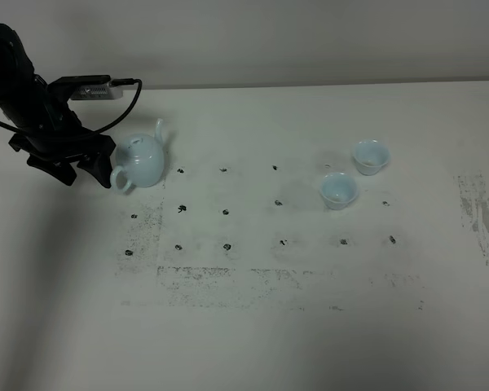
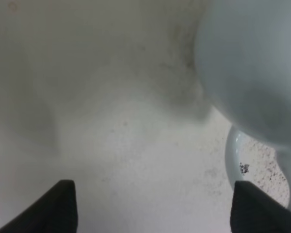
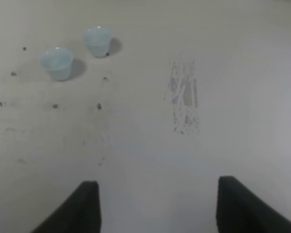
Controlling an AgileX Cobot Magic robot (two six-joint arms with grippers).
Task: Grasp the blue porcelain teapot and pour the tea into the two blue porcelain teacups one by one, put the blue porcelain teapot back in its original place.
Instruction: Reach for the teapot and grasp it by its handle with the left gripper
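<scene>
The blue porcelain teapot (image 1: 143, 158) stands upright at the left of the white table, spout pointing back and loop handle (image 1: 120, 179) toward the front left. My left gripper (image 1: 85, 169) hovers just left of that handle, open and holding nothing. In the left wrist view the teapot body (image 2: 252, 63) and handle (image 2: 231, 155) fill one side, ahead of one fingertip (image 2: 257, 208); the gripper (image 2: 155, 208) has only bare table between its fingers. The two blue porcelain teacups (image 1: 340, 190) (image 1: 370, 156) stand right of centre. My right gripper (image 3: 157, 206) is open above the table, with both cups (image 3: 57, 63) (image 3: 98, 41) far ahead.
The white table (image 1: 253, 326) carries a grid of small black dots and grey scuffing around the middle. A dark scuffed strip (image 1: 481, 216) runs near the right edge, seen also as a scuff (image 3: 184, 104) in the right wrist view. The table's back edge meets a pale wall.
</scene>
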